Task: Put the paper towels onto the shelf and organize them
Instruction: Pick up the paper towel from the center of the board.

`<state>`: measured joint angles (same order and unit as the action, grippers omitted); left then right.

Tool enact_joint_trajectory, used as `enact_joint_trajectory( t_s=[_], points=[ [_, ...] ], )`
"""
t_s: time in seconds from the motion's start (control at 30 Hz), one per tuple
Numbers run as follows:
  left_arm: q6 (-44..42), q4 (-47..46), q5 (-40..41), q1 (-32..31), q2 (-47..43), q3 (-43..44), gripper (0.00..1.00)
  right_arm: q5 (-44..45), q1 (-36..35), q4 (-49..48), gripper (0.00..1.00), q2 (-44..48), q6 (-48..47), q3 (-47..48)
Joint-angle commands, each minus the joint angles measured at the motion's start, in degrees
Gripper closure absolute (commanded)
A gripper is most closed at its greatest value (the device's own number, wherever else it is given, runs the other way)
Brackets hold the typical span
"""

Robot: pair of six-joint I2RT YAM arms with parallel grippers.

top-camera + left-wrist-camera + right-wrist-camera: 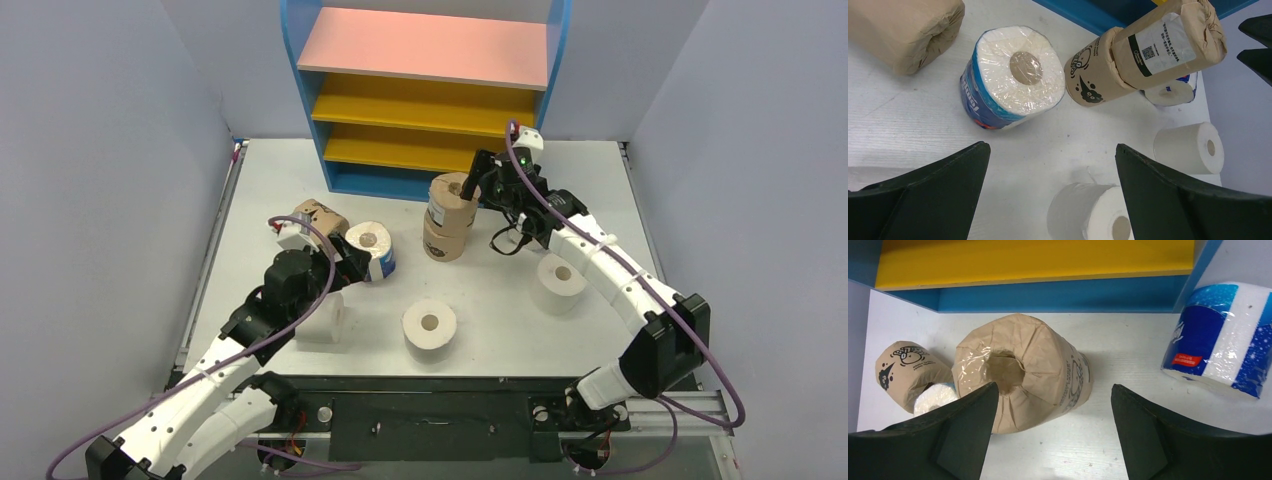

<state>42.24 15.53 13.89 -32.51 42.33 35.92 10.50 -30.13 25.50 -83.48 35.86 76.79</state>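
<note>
The shelf (430, 50) stands at the back with its boards bare. Two tan paper towels (450, 215) are stacked upright in front of it. My right gripper (480, 182) is open at the top roll (1023, 365); its left finger overlaps the roll's near rim and the right finger stands apart. A blue-and-white roll (1220, 337) lies to its right. My left gripper (1053, 150) is open above bare table, just short of an upright blue-and-white roll (1013, 75) (372, 245). Beyond that roll, a third tan roll (318, 215) lies on its side.
Plain white rolls stand on the table at the middle front (430, 328) and at the right (558, 283), and one lies on its side partly under my left arm (325, 318). Grey walls close in both sides of the table (480, 270).
</note>
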Motion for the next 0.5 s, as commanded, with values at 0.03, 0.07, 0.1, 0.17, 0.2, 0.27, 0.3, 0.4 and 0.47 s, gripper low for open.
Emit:
enact_joint_trajectory(
  t_s=[0.03, 0.07, 0.1, 0.17, 0.2, 0.27, 0.3, 0.4, 0.47],
  points=[
    [0.44, -3.62, 0.80, 0.30, -0.74, -0.17, 0.04, -2.77, 0.23, 1.46, 0.22, -2.89, 0.20, 5.44],
    [0.38, -3.61, 0.79, 0.32, -0.75, -0.16, 0.04, -2.77, 0.31, 1.61, 0.22, -3.41, 0.14, 5.48],
    [0.34, -3.59, 0.79, 0.34, -0.71, -0.24, 0.04, -2.81, 0.32, 1.68, 0.22, -3.69, 0.10, 5.48],
    [0.24, -3.58, 0.91, 0.28, -0.68, -0.32, 0.04, -2.85, 0.45, 1.81, 0.23, -4.37, 0.03, 5.56],
    [0.22, -3.58, 0.95, 0.33, -0.67, -0.39, 0.04, -2.81, 0.50, 1.78, 0.23, -4.79, -0.03, 5.60],
    [0.31, -3.62, 0.92, 0.30, -0.55, -0.41, 0.03, -2.88, 0.51, 1.87, 0.24, -5.36, -0.18, 5.83],
    [0.35, -3.60, 0.94, 0.32, -0.37, -0.41, 0.03, -2.93, 0.55, 1.96, 0.25, -5.83, -0.31, 5.96],
    [0.58, -3.65, 0.89, 0.33, -0.05, -0.47, 0.04, -3.13, 0.51, 2.30, 0.27, -6.93, -0.41, 7.03],
    [0.80, -3.78, 0.81, 0.30, 0.14, -0.50, 0.04, -3.12, 0.47, 2.57, 0.27, -7.73, -0.55, 7.68]
  ],
)
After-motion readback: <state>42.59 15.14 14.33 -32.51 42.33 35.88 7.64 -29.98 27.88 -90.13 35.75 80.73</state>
